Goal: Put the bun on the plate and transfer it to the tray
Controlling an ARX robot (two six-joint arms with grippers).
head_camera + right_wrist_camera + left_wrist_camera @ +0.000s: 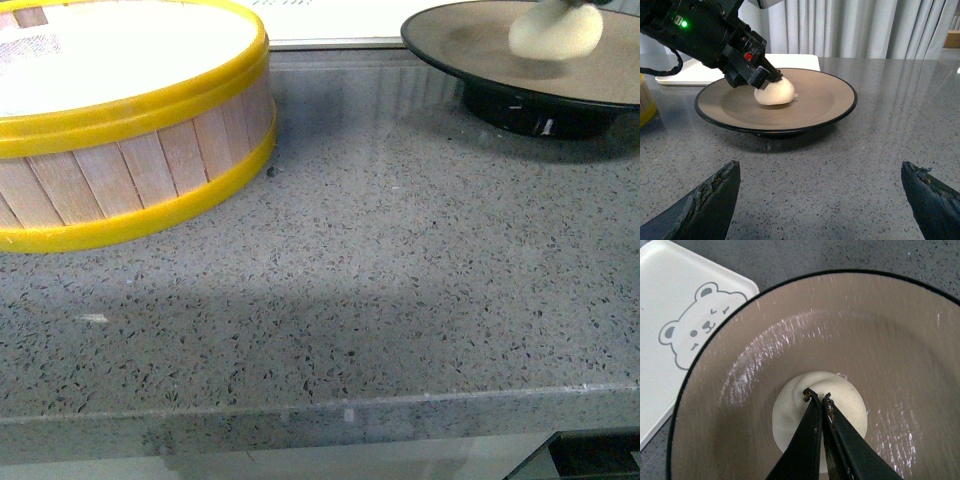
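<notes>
Bun [774, 93] is sitting on the plate [825, 100], well inside the rim. The left gripper [817, 397] is right on top of it, jaws nearly together. Can't tell if they're nipping a pleat or just touching the dough. The right gripper [820, 167] hangs low over the counter on the near side of the plate, jaws wide apart, holding nothing.

My guess is the bun's soft, light and maybe tacky, so squeeze it and it dents. The plate looks stiff and fairly heavy with a slick black rim. I'd grab the rim, one jaw over and one under, since the raised foot leaves room underneath. Keep it level or the bun rolls. The tray [670, 290] is just beside the plate.
</notes>
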